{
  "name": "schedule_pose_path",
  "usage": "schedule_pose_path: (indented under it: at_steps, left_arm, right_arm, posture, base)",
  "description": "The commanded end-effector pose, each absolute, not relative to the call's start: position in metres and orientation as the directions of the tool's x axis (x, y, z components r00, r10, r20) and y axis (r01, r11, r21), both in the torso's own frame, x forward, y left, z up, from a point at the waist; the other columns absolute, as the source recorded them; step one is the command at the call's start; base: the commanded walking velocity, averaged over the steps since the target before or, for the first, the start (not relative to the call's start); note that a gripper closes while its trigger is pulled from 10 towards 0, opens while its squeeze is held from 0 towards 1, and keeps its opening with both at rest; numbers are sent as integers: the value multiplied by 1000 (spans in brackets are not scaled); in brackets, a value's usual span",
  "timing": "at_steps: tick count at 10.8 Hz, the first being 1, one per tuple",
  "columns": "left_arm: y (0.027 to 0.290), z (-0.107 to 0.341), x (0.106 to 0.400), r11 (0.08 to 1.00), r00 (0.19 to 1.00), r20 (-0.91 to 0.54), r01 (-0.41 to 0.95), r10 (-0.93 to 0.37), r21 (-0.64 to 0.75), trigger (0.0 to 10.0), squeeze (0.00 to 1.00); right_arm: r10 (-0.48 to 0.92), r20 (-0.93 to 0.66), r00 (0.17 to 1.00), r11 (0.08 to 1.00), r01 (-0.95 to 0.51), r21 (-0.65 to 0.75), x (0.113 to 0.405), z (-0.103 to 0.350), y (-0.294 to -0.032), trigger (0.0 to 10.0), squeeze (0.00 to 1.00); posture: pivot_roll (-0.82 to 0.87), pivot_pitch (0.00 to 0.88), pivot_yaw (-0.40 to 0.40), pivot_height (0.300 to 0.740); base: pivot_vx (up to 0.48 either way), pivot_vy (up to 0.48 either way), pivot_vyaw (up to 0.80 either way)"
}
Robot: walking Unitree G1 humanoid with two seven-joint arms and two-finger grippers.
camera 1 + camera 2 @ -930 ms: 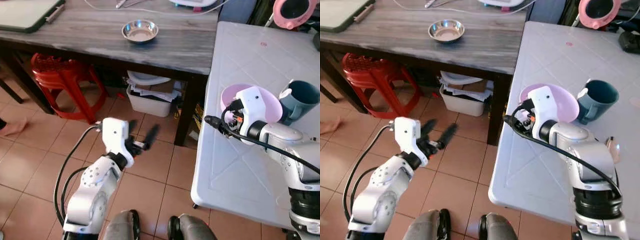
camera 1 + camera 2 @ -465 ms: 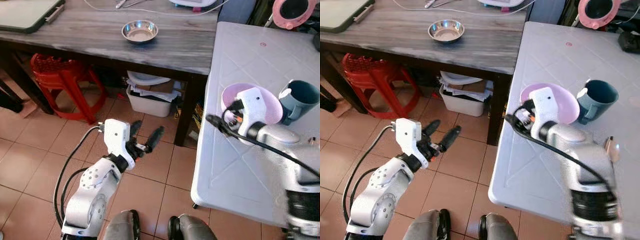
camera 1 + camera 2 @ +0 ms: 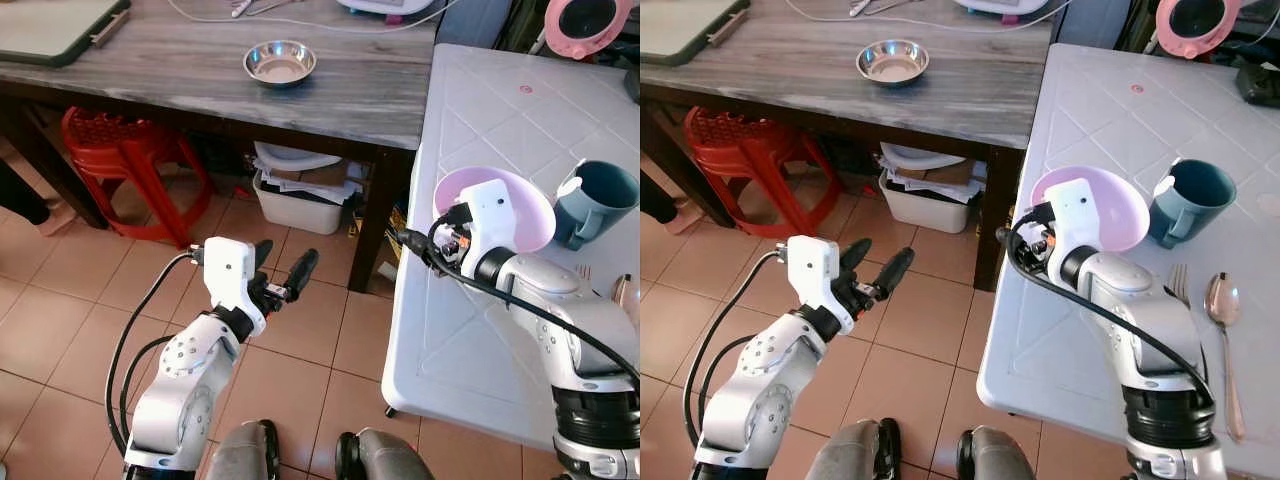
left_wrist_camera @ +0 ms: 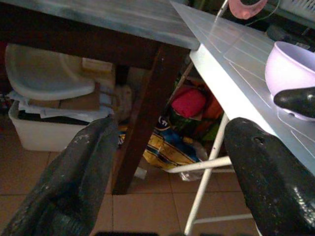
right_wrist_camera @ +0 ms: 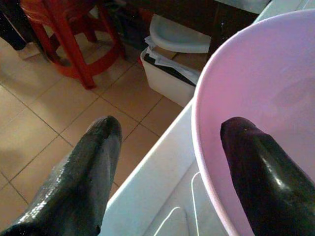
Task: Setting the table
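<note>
A pink bowl (image 3: 527, 200) stands near the left edge of the white table (image 3: 500, 110), tilted a little, with a teal mug (image 3: 602, 198) right beside it. My right gripper (image 5: 172, 129) is open and straddles the bowl's near rim: one finger (image 5: 256, 162) is inside the bowl (image 5: 266, 83), the other finger (image 5: 88, 167) hangs outside over the floor. A fork (image 3: 1177, 285) and a spoon (image 3: 1223, 300) lie on the table near the mug. My left gripper (image 3: 277, 276) is open over the tiled floor, left of the table, holding nothing.
A dark wooden table (image 3: 200, 70) with a steel bowl (image 3: 280, 62) stands ahead. Under it are a red stool (image 3: 125, 150) and a white bin (image 3: 300, 195). A pink round mirror (image 3: 588, 22) sits at the far right. Part of a dark leg (image 3: 18, 190) shows at far left.
My right gripper and the pink bowl have shifted slightly left, and the bowl now tilts. The fork and spoon have come into sight. The left gripper barely moved.
</note>
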State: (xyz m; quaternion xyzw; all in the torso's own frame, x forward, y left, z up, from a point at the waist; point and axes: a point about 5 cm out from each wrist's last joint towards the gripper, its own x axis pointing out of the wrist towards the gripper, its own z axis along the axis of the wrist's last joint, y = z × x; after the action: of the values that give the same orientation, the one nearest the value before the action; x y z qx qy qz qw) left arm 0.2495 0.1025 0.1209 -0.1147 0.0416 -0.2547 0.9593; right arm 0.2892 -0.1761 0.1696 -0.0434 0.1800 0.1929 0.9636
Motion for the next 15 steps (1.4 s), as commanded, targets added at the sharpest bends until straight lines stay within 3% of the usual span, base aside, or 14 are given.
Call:
schedule_pose_path:
  at_steps: [1, 5, 11, 12, 13, 15]
  left_arm:
    - [101, 120, 249, 840, 862, -34, 484, -507, -244, 10000, 0]
    - [100, 123, 252, 839, 864, -20, 482, -502, -253, 10000, 0]
    - [100, 127, 252, 829, 857, 4, 500, -515, -250, 10000, 0]
    - [100, 127, 252, 828, 856, 6, 502, -517, -250, 10000, 0]
    - [100, 127, 252, 828, 856, 4, 502, -518, -250, 10000, 0]
    - [98, 126, 251, 821, 847, -4, 514, -531, -250, 10000, 0]
  right_arm:
    - [344, -413, 843, 925, -381, -7, 286, 159, -177, 10000, 0]
    - [135, -441, 887, 977, -193, -89, 292, 151, -205, 10000, 0]
    - [16, -441, 897, 987, -85, -137, 295, 145, -219, 10000, 0]
    - [18, -439, 898, 992, -72, -106, 295, 143, -220, 10000, 812]
    - [42, -427, 903, 991, -92, -97, 296, 148, -216, 10000, 1000]
    - [133, -401, 906, 979, -184, -91, 299, 168, -209, 10000, 1000]
  posture:
    - [-60, 156, -14, 740]
    - [-66, 159, -13, 740]
    - [-65, 163, -8, 740]
    - [-65, 163, -8, 740]
    - [-61, 165, -7, 740]
    - [-67, 162, -7, 740]
  base:
    - [-247, 0, 0]
    - [-147, 0, 0]
    - [0, 0, 0]
    - [0, 0, 0]
    - [0, 0, 0]
    - [0, 0, 0]
